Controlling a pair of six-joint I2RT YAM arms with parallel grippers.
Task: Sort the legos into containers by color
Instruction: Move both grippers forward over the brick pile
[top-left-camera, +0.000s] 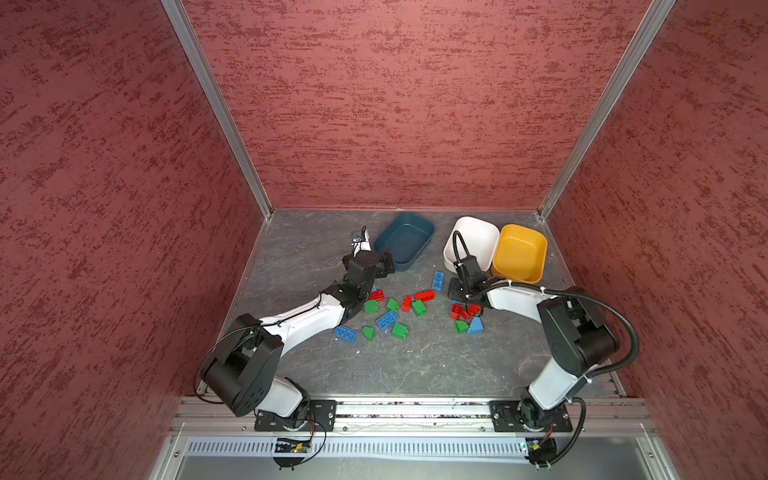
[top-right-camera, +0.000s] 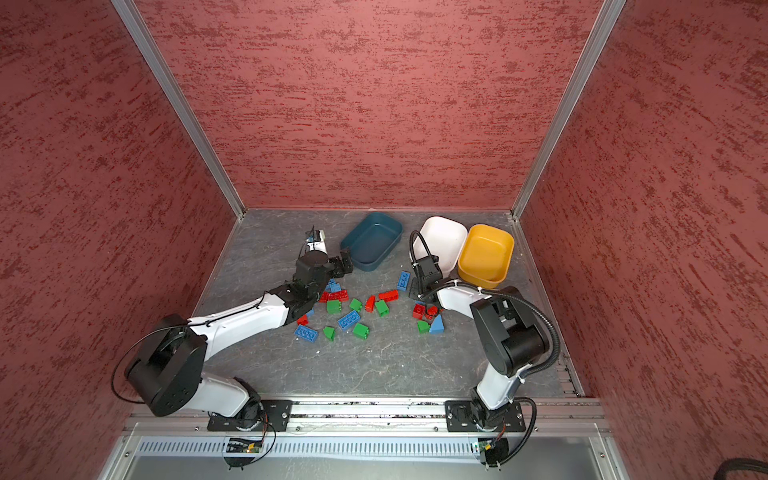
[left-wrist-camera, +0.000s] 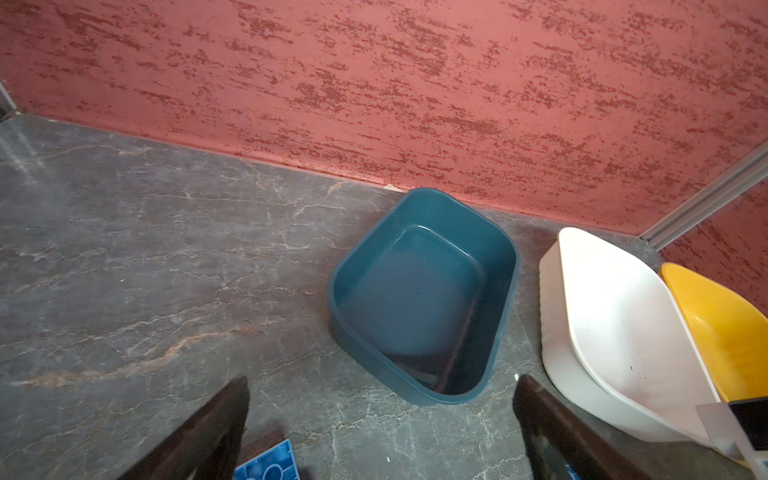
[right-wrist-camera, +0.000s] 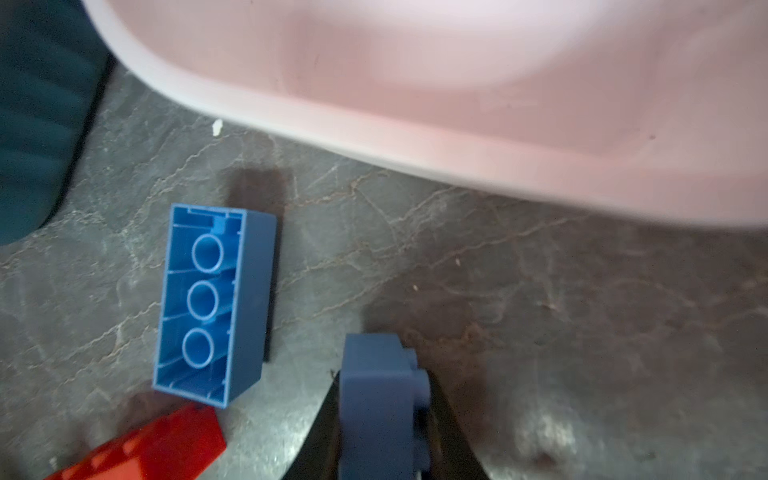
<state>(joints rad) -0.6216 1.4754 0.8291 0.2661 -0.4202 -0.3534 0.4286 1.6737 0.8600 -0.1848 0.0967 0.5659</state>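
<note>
Between the clamped right jaws, a blue brick (right-wrist-camera: 380, 407); left jaws wide apart.

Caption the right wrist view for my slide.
Right pincer shut on a dark blue brick beside an upturned blue brick near the white tub.

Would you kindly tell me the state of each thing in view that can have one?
left gripper: open, empty.
right gripper: shut on the dark blue brick.
teal tub: upright, empty.
white tub: upright, empty.
yellow tub: empty, against the white tub.
light blue brick: underside up, on the table.
other legos: loose on the table, unsorted.
</note>
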